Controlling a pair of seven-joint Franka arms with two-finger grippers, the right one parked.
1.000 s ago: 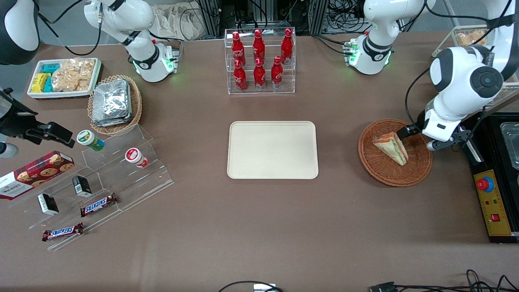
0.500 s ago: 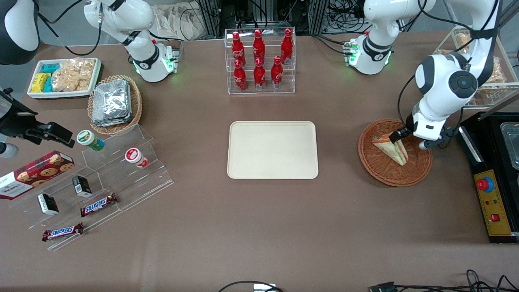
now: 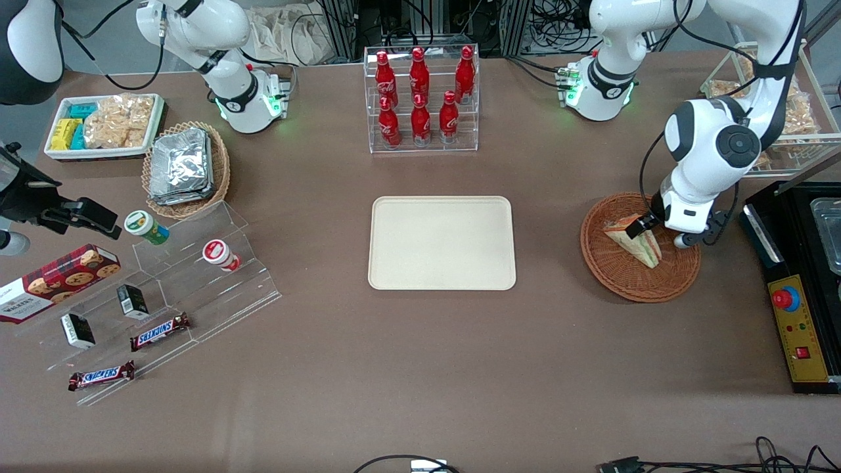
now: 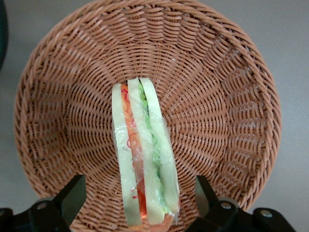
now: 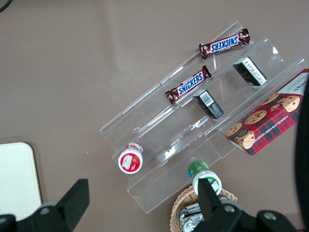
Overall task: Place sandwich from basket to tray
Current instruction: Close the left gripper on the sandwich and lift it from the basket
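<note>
The sandwich, a plastic-wrapped white-bread wedge with green and red-orange filling, lies in the round brown wicker basket toward the working arm's end of the table. My left gripper is open low over the basket. Its two black fingers are still above, lined up one on each side of the sandwich's wide end, with a gap on both sides and no contact. The cream-beige tray lies at mid-table with nothing on it.
A clear rack of red bottles stands farther from the camera than the tray. A black control box with a red button sits beside the basket, at the table's edge. A foil-packet basket and an acrylic snack shelf lie toward the parked arm's end.
My gripper has moved from the basket's rim in over the sandwich and come down, so its fingers are now above it, lined up to either side. The sandwich and the basket have not moved.
</note>
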